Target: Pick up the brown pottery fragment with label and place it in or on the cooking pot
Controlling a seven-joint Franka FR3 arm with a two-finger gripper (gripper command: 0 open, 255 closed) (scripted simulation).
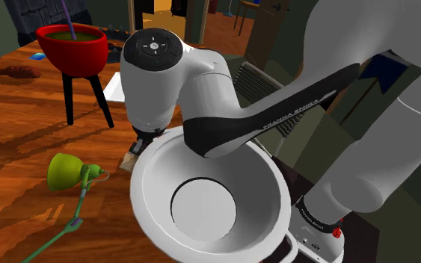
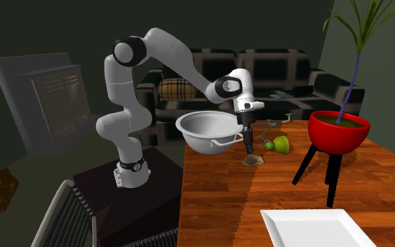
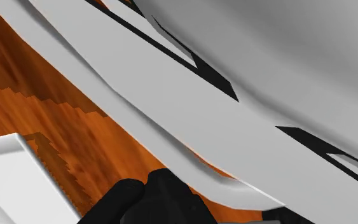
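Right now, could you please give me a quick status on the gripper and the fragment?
Gripper low, pointing down beside the pot. Fragment on the table just under it, outside the pot. Pot rim crowds the gripper.

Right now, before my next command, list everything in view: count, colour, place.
table: 1, brown wood
cooking pot: 1, white, table end by the stand
pottery fragment: 1, brown, on table beside the pot
lamp: 1, green, on table past the fragment
planter: 1, red, black legs, on table
tray: 1, white, table's near edge, second exterior view
sofa: 1, dark plaid, behind table
arm: 1, white, over the pot
claw: 1, black, pointing down at the fragment
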